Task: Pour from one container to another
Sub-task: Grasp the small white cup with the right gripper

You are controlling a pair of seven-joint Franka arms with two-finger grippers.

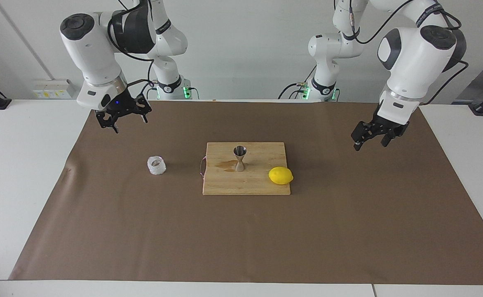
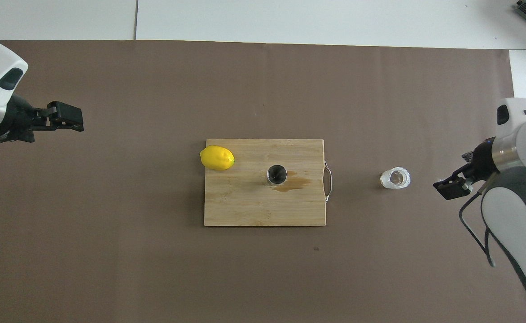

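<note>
The knobbly clear glass cup (image 1: 156,165) (image 2: 395,178) stands upright on the brown mat, beside the board toward the right arm's end of the table. On the wooden cutting board (image 1: 245,185) (image 2: 245,206) the steel hourglass jigger (image 1: 240,158) (image 2: 277,174) stands upright at its middle. My right gripper (image 1: 129,123) (image 2: 451,188) hangs open and empty over the mat, apart from the cup. Over the mat at the left arm's end, my left gripper (image 1: 369,144) (image 2: 67,121) is also open and empty.
A yellow lemon (image 1: 280,175) (image 2: 217,158) lies on the board's corner toward the left arm's end. A wet stain (image 1: 225,165) (image 2: 294,183) marks the board beside the jigger. A metal handle (image 1: 202,166) sticks out of the board toward the cup.
</note>
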